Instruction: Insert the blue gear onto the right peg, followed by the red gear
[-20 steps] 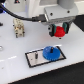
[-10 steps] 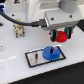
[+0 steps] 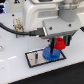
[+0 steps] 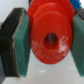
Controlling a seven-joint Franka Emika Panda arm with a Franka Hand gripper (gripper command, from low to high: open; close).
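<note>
Now I'm clamping the red gear point(image 4: 49, 38) between my fingers point(image 4: 21, 41), hovering over the blue gear point(image 3: 50, 52), which is seemingly sitting on the right peg already; any tilt risks missing that hidden pin.

My white table point(image 3: 15, 62) carries a grey plate with a black border point(image 3: 34, 58), which lies flat on it, well apart from the table's near edge. On the plate's end toward the exterior view's left one thin dark pin point(image 3: 36, 56) stands upright. On the plate's other end sits the blue gear point(image 3: 50, 53), lying flat. Around the plate on every visible side I see only glossy white tabletop.
</note>
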